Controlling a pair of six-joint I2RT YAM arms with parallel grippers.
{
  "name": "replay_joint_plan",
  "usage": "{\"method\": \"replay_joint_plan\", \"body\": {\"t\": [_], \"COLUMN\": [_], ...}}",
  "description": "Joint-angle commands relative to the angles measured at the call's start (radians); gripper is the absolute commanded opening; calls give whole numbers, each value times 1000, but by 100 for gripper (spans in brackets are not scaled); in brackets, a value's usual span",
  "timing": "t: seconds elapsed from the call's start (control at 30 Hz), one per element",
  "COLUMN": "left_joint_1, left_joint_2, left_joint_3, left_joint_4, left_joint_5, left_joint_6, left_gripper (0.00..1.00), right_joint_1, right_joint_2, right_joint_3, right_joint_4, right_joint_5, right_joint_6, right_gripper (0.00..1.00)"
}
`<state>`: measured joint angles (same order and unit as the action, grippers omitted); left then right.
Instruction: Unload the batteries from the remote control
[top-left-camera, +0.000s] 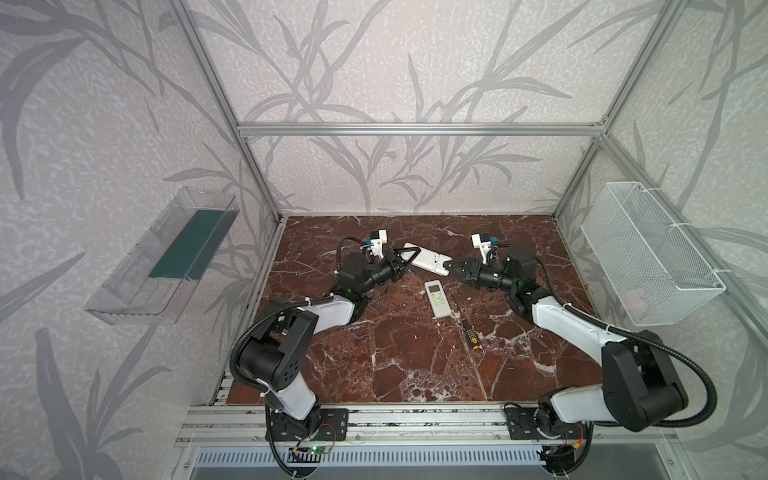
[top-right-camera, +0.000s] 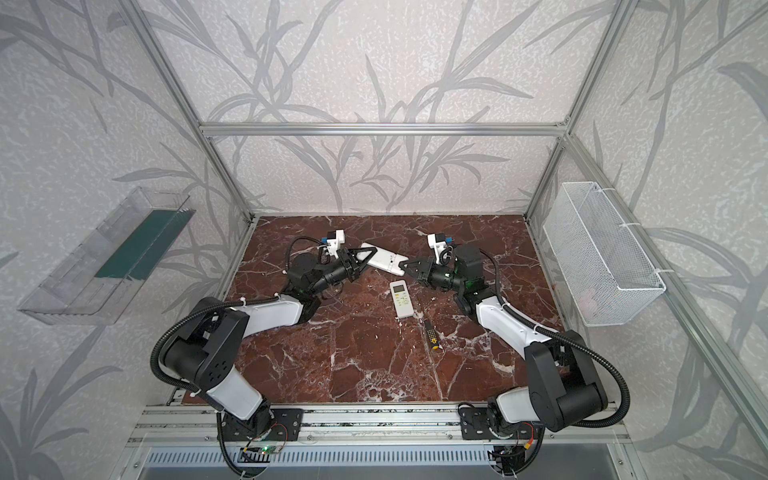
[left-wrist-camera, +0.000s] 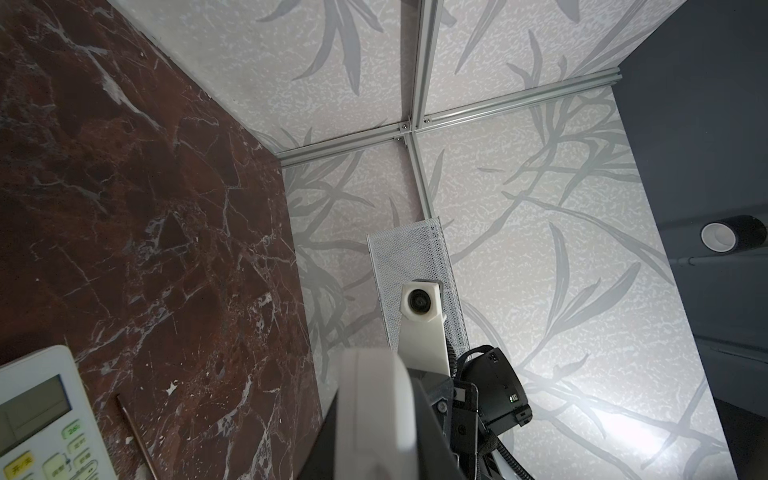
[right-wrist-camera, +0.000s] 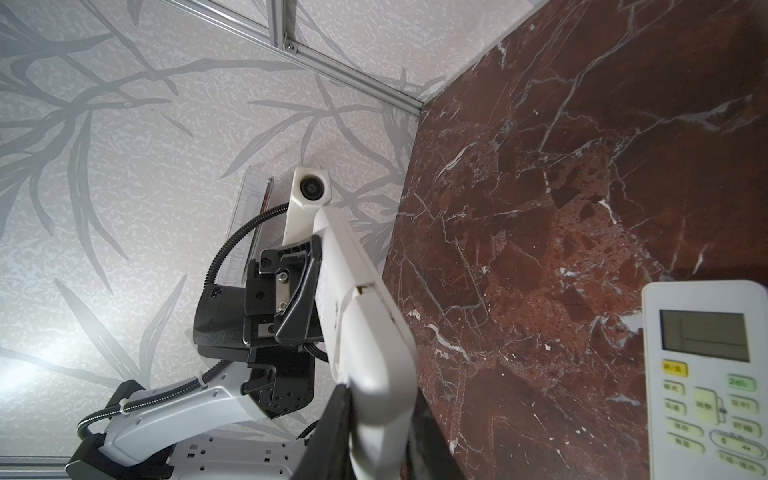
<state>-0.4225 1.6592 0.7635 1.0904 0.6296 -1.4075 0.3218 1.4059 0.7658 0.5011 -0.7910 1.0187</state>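
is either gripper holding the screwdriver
No, the screwdriver lies loose on the table beside the face-up remote, while the left gripper and right gripper each clamp an end of the other remote.

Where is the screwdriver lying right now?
In a top view the screwdriver lies on the table, right of centre, just right of the face-up remote.

A: Where's the remote (top-left-camera: 430, 258)?
B: Clamped at both ends, left gripper (top-left-camera: 413, 255) and right gripper (top-left-camera: 448, 266).
A: What else?
B: Other remote (top-left-camera: 438, 300) face up on the table (top-left-camera: 374, 353), screwdriver (top-left-camera: 469, 330) just beside it.
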Motion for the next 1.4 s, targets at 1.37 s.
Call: {"method": "replay_joint_plan", "body": {"t": [1.37], "left_joint_1": [16], "left_joint_2": [-75], "left_joint_3": [-5], "left_joint_4": [6], "left_joint_5": [-38], "left_joint_6": [4], "left_gripper": [0], "right_joint_1": [33], "right_joint_2": [86], "right_joint_3": [86], "right_joint_4": [125], "right_joint_5": [-30], "right_joint_6": [35], "right_gripper": [30]}}
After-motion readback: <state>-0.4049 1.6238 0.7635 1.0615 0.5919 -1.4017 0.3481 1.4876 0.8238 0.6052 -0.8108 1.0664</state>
